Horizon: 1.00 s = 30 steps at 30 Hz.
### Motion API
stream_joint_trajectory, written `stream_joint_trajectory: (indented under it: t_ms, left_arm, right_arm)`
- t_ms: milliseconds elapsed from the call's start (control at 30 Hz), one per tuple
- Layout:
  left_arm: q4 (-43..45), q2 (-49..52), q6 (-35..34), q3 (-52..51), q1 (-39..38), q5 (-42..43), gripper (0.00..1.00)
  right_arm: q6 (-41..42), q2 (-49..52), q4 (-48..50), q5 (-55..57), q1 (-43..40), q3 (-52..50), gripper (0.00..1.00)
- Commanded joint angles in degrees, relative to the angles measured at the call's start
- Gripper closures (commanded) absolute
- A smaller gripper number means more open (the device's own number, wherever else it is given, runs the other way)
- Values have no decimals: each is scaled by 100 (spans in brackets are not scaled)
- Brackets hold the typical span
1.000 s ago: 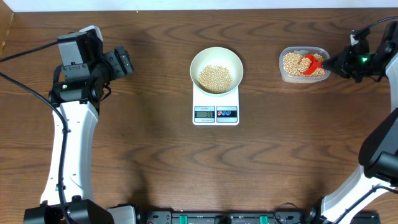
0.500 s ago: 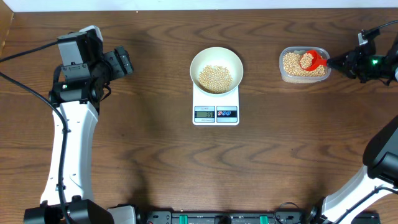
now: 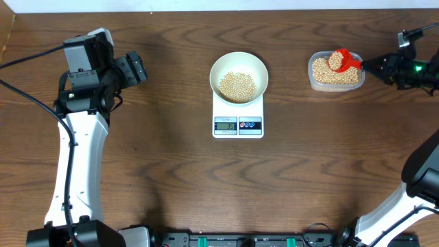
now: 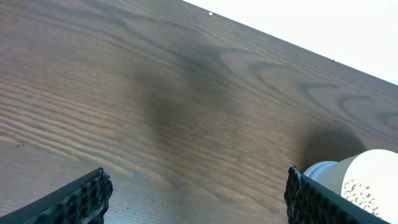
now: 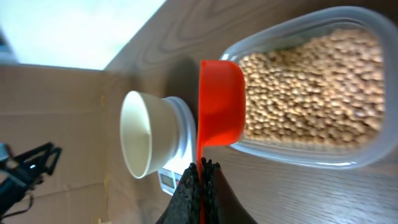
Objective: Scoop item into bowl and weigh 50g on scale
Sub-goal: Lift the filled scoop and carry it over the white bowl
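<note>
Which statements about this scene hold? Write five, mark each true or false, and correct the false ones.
1. The white bowl sits on the scale. True.
2. The bowl is empty. False: it holds beans.
3. The right pincer is shut on the red scoop. True.
4. The scoop is over the bowl. False: it is over the clear tub.
5. The left pincer grips the bowl. False: it is open, holding nothing.
</note>
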Motion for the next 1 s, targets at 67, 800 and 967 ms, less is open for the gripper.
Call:
stream_joint_trajectory:
  t_ms: [67, 800, 967]
  left_arm:
    - [-17, -11, 76, 52, 13, -55, 9]
    - [-17, -11, 76, 52, 13, -55, 9]
    - [-17, -11, 76, 52, 13, -55, 9]
  right_arm:
    - [-173, 74, 26, -916, -11, -24, 99]
    - [74, 72, 487, -1486, 1279, -24, 99]
    - [232, 72, 710, -1550, 1661, -24, 99]
